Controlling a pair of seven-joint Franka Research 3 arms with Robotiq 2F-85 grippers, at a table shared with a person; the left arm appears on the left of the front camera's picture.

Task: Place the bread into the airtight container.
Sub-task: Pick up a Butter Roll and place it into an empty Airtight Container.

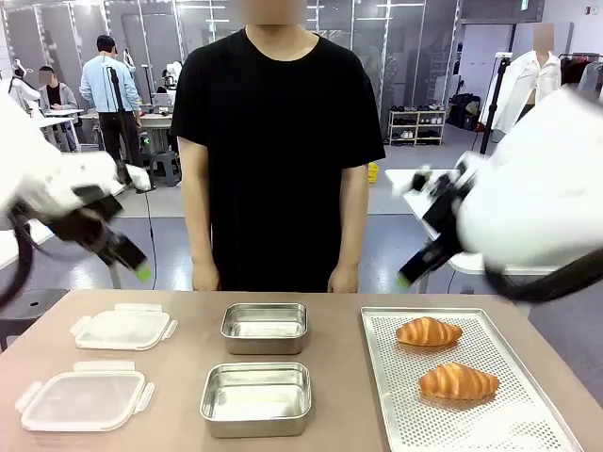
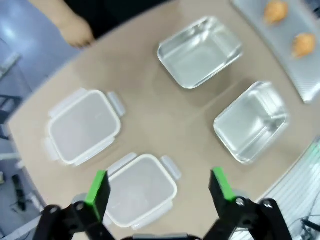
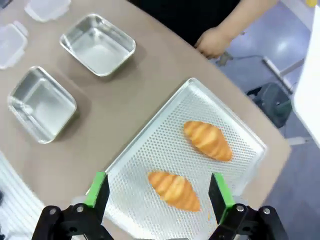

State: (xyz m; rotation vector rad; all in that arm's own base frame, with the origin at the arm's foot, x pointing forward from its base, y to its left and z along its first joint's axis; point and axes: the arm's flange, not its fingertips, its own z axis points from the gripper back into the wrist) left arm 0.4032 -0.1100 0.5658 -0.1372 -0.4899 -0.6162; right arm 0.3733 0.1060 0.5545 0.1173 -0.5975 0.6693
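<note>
Since both pieces of bread [image 1: 429, 331] lie on the tray [image 1: 528, 419] at right and both metal containers [image 1: 265, 327] in the middle sit empty, nothing is placed yet. Left gripper [image 2: 160, 187] and right gripper [image 3: 159, 187] hang above the table [image 1: 334, 395] with jaws spread, holding nothing; lids [image 1: 123, 328] lie at left, so pick, place and probably closing all remain.

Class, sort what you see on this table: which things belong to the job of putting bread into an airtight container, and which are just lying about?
Belong to the job: far croissant, near croissant, far steel container, near steel container, far lid, near lid.

Just lying about: perforated tray, which only bears the croissants; table.
</note>
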